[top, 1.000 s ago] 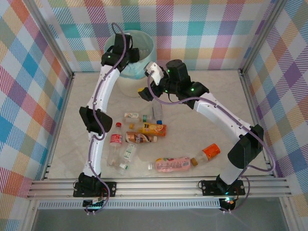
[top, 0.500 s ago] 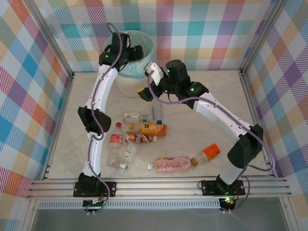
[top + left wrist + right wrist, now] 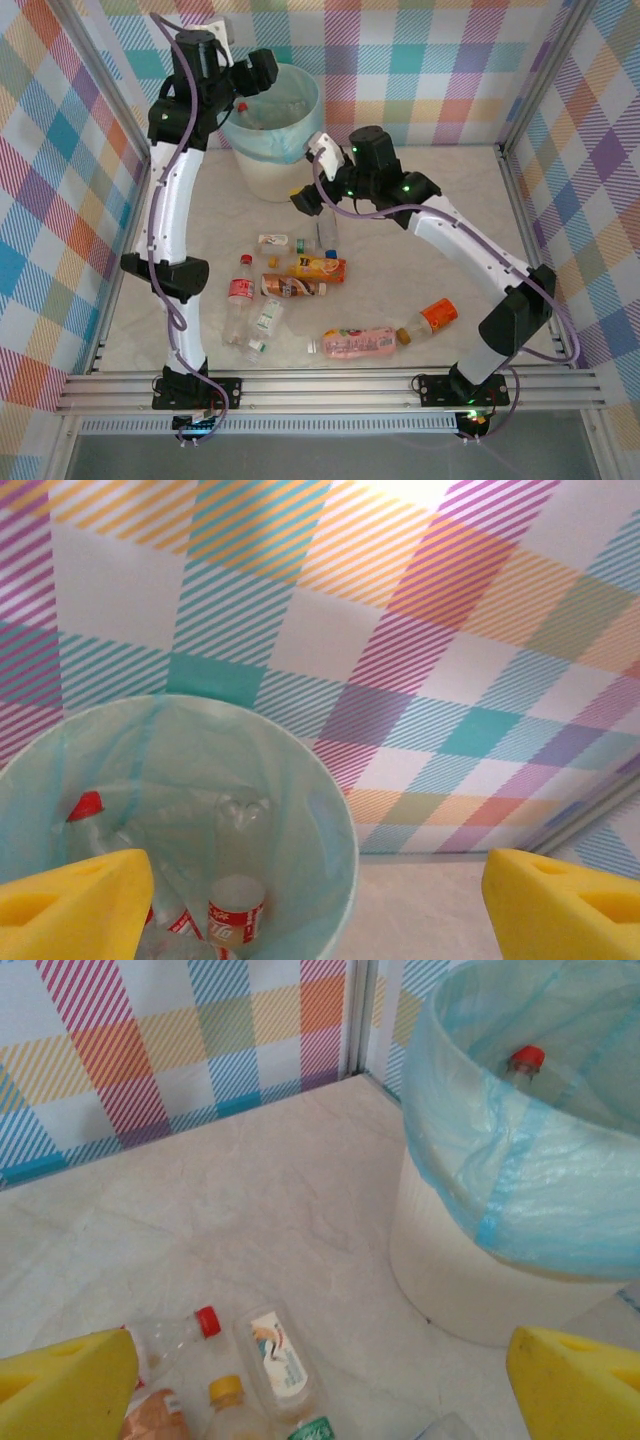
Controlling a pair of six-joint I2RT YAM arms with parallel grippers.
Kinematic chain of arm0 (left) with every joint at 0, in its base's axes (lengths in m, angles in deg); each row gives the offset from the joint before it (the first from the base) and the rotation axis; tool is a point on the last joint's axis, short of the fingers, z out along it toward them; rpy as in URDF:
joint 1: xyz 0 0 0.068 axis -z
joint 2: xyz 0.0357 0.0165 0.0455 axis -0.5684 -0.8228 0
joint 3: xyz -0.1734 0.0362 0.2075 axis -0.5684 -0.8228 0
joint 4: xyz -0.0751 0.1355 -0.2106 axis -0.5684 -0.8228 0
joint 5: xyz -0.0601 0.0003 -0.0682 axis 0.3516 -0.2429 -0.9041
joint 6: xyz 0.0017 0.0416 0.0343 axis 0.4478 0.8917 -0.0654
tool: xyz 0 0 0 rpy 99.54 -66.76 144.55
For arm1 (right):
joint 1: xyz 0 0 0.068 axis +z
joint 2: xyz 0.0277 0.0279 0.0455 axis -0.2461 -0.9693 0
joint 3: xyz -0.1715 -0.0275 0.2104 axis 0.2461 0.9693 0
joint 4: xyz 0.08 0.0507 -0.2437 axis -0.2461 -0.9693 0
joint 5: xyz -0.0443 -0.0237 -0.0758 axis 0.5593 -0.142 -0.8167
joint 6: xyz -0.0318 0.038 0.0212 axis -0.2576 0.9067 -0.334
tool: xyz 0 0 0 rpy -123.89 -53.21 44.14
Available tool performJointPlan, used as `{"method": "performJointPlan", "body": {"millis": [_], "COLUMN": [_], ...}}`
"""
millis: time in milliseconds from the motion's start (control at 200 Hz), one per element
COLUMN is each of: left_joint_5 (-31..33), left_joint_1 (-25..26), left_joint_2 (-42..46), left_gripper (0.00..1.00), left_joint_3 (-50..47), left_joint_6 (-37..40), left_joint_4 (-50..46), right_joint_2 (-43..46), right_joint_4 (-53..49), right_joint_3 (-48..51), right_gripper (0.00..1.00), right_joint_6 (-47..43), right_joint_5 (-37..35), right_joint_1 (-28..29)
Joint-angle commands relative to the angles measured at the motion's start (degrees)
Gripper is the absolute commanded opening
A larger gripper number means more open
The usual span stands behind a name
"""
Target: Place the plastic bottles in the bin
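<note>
L gripper [image 3: 318, 912] lifted clear of bin [image 3: 262, 165], fingers spread, empty; drop done, binned bottles [image 3: 236, 908] inside | R gripper [image 3: 320, 1390] spread, empty, near remaining bottles [image 3: 318, 268] on table [image 3: 400, 270]

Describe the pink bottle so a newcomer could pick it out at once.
Look at the table's near edge, about midway along. The pink bottle lies on its side there. Only it is pink all over; the orange-labelled bottle lies beside it.

bin liner [image 3: 262, 143]: thin glossy plastic | bottles [image 3: 360, 342]: clear plastic | table [image 3: 380, 270]: matt
</note>
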Motion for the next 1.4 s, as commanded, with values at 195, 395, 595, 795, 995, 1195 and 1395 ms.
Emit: {"method": "performJointPlan", "body": {"millis": [195,395,595,795,995,1195,1395], "left_joint_5": [-4.33,-8.84,-9.55,-7.97,-4.9,-3.34,-2.38], "left_joint_1": [8.67,12.26,12.91,13.0,13.0,13.0,12.98], "left_joint_2": [20.22,36.76,52.35,62.3,67.91,70.51,70.73], "left_gripper": [0.85,0.86,0.87,0.87,0.88,0.89,0.89], "left_joint_3": [-34.25,-61.86,-85.22,-95.67,-98.28,-98.4,-98.33], "left_joint_6": [10.48,13.98,11.88,7.69,8.02,8.68,9.32], "left_joint_4": [2.04,10.13,18.82,18.74,15.35,13.51,12.86], "right_joint_2": [11.44,20.11,23.1,20.46,16.62,11.96,8.21], "right_joint_4": [-12.8,-20.83,-21.51,-18.29,-16.85,-16.66,-15.46], "right_joint_3": [12.43,25.16,36.6,43.5,45.32,45.91,46.39], "right_gripper": [0.9,0.92,0.95,0.94,0.93,0.93,0.93], "right_joint_6": [-2.07,-20.18,-28.7,-31.12,-32.15,-33.44,-31.45], "right_joint_5": [7.31,12.8,7.56,1.19,0.14,-1.47,-5.37], "right_joint_1": [-0.01,4.57,11.76,17.15,19.16,19.73,19.79]}}
